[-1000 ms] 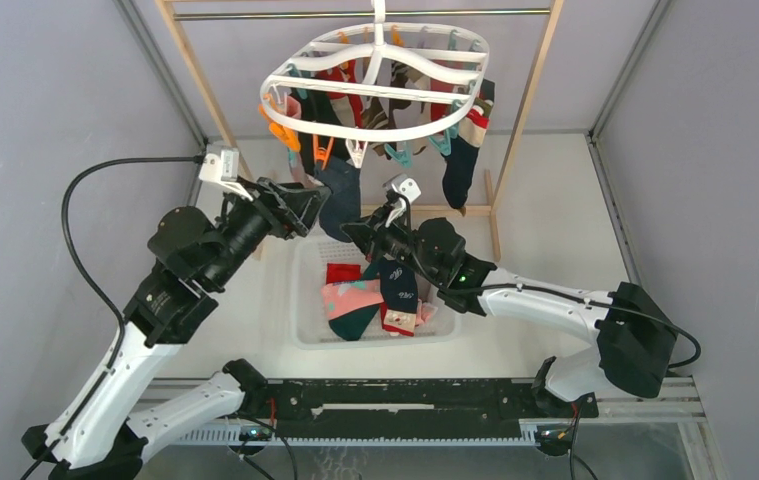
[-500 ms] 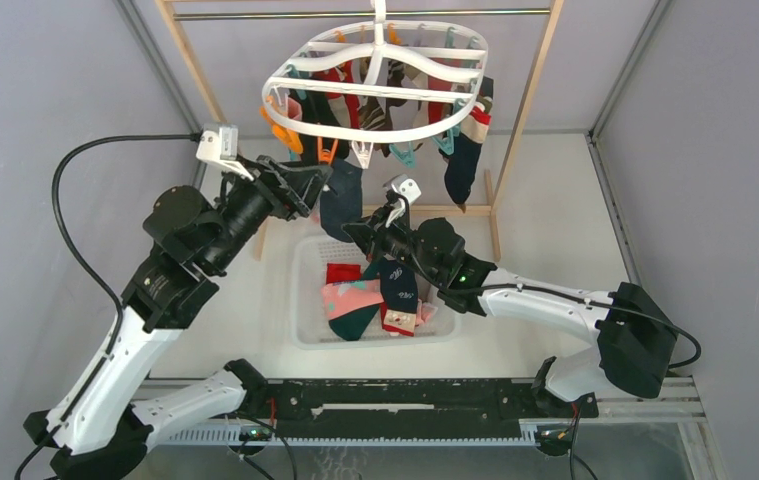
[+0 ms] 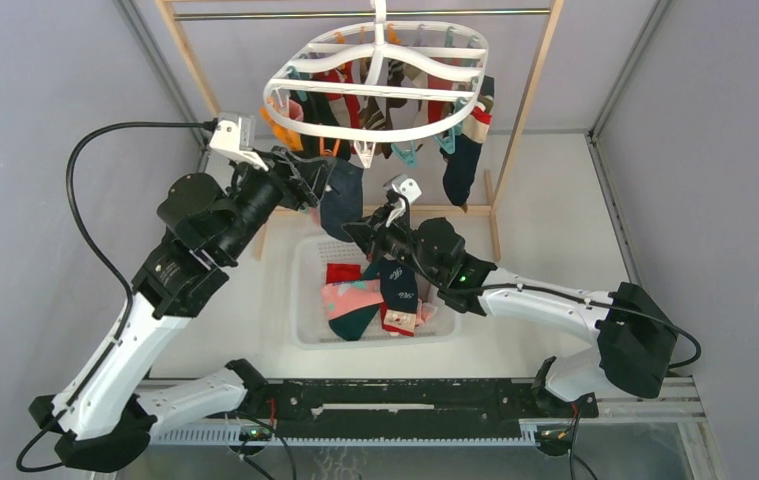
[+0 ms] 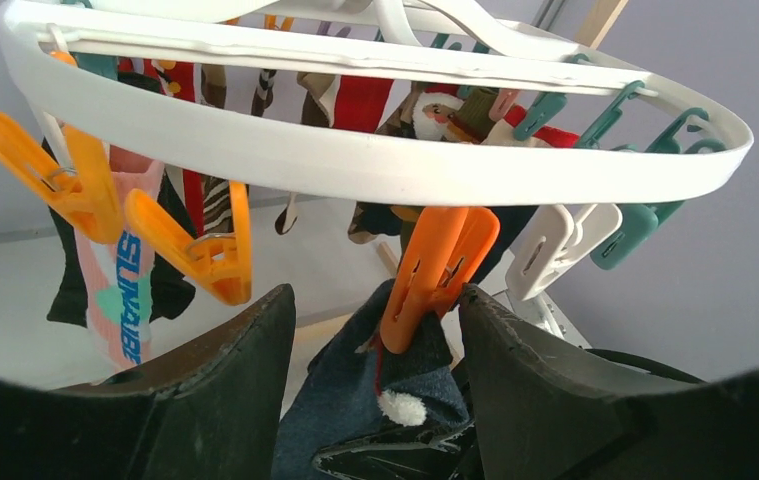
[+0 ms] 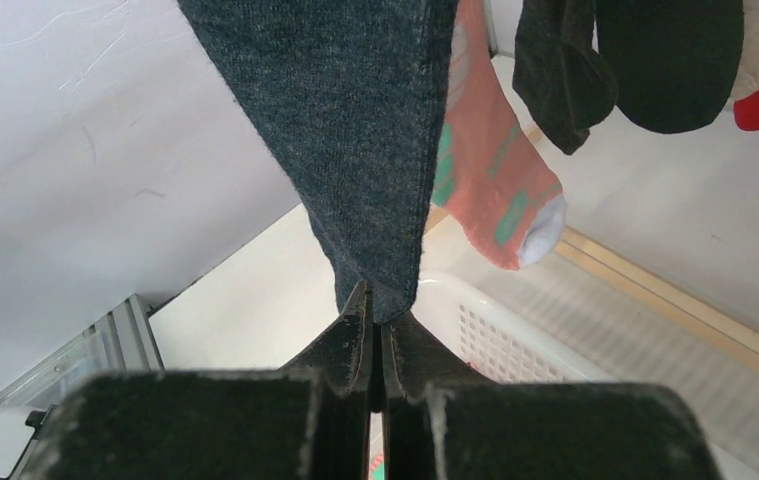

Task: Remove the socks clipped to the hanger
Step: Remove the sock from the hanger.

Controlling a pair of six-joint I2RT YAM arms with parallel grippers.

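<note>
The white oval hanger (image 3: 375,85) hangs from the rack with several socks clipped under it. A navy sock (image 3: 340,200) hangs from an orange clip (image 4: 435,270). My left gripper (image 4: 375,300) is open and straddles that clip and the sock's cuff (image 4: 355,390). Its right finger (image 4: 525,350) lies against the clip and its left finger (image 4: 235,360) stands apart. My right gripper (image 5: 375,305) is shut on the lower tip of the same navy sock (image 5: 355,130), just above the basket; in the top view this gripper (image 3: 355,232) sits below the sock. A salmon sock (image 5: 485,190) hangs behind.
A white mesh basket (image 3: 305,330) under the hanger holds several loose socks (image 3: 370,300). The wooden rack frame (image 3: 530,100) stands around the hanger. More orange clips (image 4: 75,190) and white and teal clips (image 4: 595,240) dangle from the ring.
My left arm has risen and reached in toward the hanger, bringing its jaws around the orange clip. The right arm has not moved and keeps its hold on the sock's tip.
</note>
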